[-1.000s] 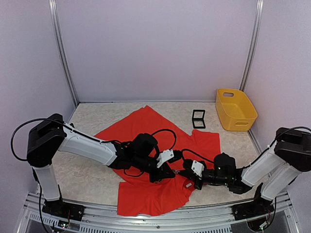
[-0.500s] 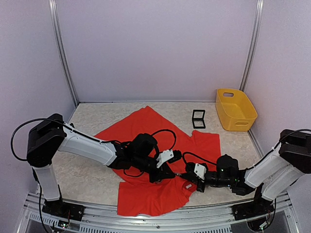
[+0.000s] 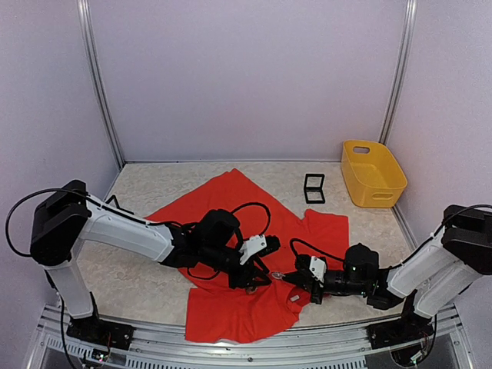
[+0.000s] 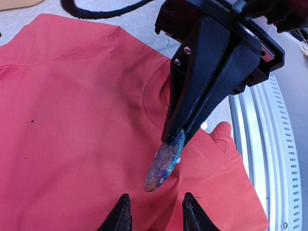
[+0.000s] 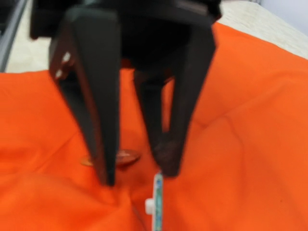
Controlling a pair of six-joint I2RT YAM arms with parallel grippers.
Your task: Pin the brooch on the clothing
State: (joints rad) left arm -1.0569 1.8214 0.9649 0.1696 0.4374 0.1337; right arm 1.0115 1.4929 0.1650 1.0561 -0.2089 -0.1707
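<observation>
The red T-shirt [image 3: 231,200] lies spread on the table; it also shows in the left wrist view [image 4: 72,120] and the right wrist view [image 5: 250,120]. My right gripper [image 3: 286,275] is shut on the brooch [image 3: 275,274], a blue and purple oval disc [image 4: 163,166], and holds it edge-down just above the shirt near the neckline. In the right wrist view the brooch [image 5: 157,202] shows edge-on with a white back piece; the right gripper's fingers are hidden there. My left gripper [image 3: 260,277] is open, its tips [image 4: 156,214] low over a fabric fold facing the brooch.
A yellow bin [image 3: 373,173] stands at the back right, a small black frame [image 3: 314,188] beside it. A small brown disc [image 5: 115,158] lies on the shirt under the left gripper. The shirt's white label [image 3: 294,293] is near the metal front rail [image 3: 231,350].
My left arm has drawn back a little to the left, opening a small gap in which the brooch now shows. The right gripper has shifted slightly and still holds the brooch.
</observation>
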